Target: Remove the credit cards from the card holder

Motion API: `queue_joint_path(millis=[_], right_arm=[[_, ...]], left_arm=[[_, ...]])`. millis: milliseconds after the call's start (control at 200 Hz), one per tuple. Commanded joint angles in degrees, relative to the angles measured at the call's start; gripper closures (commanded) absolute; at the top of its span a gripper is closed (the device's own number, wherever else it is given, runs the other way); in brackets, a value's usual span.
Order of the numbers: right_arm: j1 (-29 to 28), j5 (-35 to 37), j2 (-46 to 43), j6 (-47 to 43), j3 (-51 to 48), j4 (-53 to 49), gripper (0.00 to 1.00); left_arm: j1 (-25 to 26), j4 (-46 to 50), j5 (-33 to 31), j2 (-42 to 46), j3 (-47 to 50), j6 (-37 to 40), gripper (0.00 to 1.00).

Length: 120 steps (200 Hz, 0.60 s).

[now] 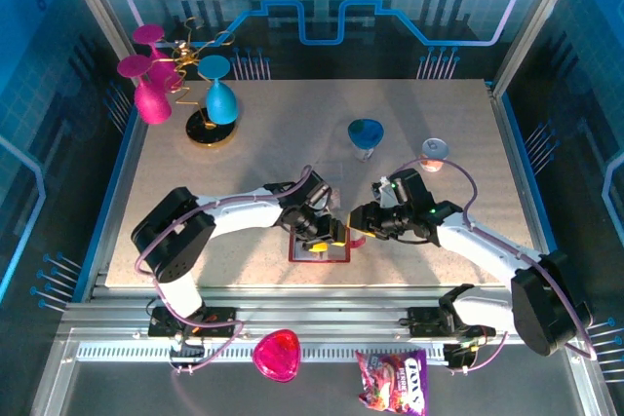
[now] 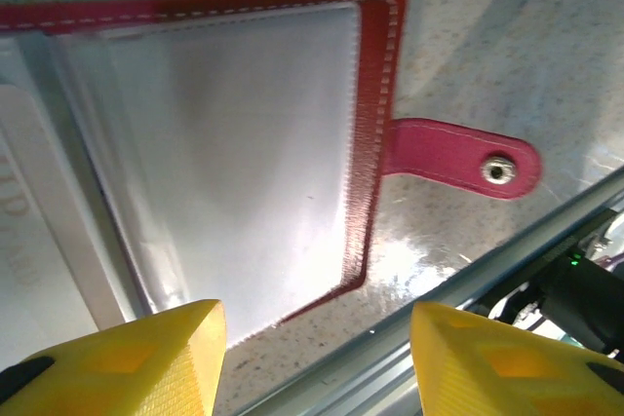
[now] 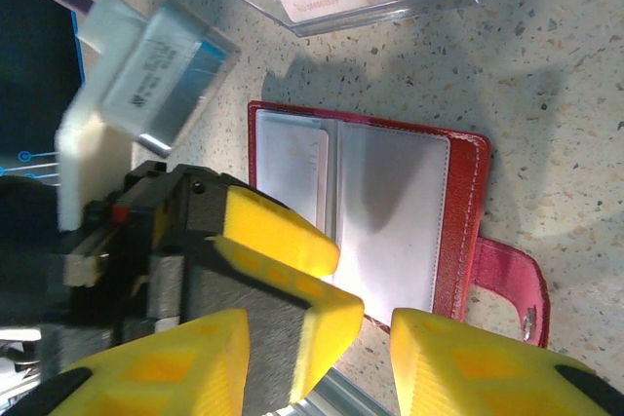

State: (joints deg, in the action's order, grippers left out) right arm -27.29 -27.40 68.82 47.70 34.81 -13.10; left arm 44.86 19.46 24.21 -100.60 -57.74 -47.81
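Red card holder (image 3: 468, 221) lay open, floppy; pale card (image 3: 292, 168) judged thin, slick, best pinched at its exposed edge; left gripper (image 2: 317, 358), right gripper (image 3: 322, 358) stood parted, empty.

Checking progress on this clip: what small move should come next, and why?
Probably lower the left gripper onto the edge of the pale card: the wallet lies open, that card sits in its clear pocket, and the open fingers hang above, holding nothing.

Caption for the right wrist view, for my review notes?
Red card holder lies open on the speckled table, left gripper open at its edge, clear stand beyond.
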Motion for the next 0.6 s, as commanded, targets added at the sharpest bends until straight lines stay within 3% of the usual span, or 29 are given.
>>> queue_joint_path(millis=[0,595], right_arm=[[0.83,0.32,-1.24,-0.34,-0.67,-1.3,0.57],[1.01,-0.15,-1.14,-0.07,-0.98,-0.71,0.57]], left_arm=[[0.6,1.52,-0.15,-1.61,-1.5,1.03,0.47],[0.24,-0.67,0.65,-0.82,-0.98,-0.79,0.47]])
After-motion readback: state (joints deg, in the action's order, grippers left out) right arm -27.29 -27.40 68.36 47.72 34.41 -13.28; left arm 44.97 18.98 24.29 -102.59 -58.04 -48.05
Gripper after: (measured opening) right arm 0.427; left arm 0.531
